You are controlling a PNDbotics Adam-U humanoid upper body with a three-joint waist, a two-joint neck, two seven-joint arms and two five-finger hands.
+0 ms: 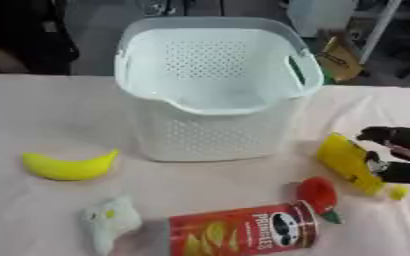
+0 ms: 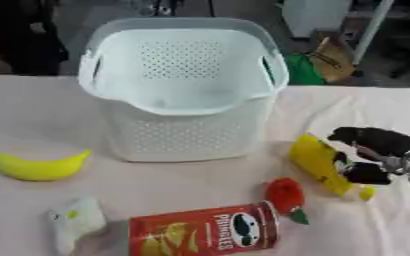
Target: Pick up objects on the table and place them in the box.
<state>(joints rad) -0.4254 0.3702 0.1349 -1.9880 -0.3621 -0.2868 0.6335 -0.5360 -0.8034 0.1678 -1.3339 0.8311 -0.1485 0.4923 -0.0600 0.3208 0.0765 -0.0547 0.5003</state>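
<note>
A white perforated basket (image 1: 210,131) stands upright at the table's middle back, nothing visible inside it. To its right lies a yellow bottle (image 1: 346,160), and my right hand (image 2: 372,156) has its thumb and fingers open beside the bottle's lower end. A red strawberry-like toy (image 1: 319,194) lies just below the bottle. A red Pringles can (image 1: 243,230) lies on its side at the front. On the left rests a yellow banana (image 1: 68,167), with a small white and yellow packet (image 1: 110,220) in front of it. My left hand does not show.
A small yellow round piece (image 1: 399,191) sits by the bottle's tip. The table wears a pale cloth (image 1: 33,115). Behind the far edge stand a brown cardboard box (image 1: 341,56) and dark furniture (image 1: 25,35).
</note>
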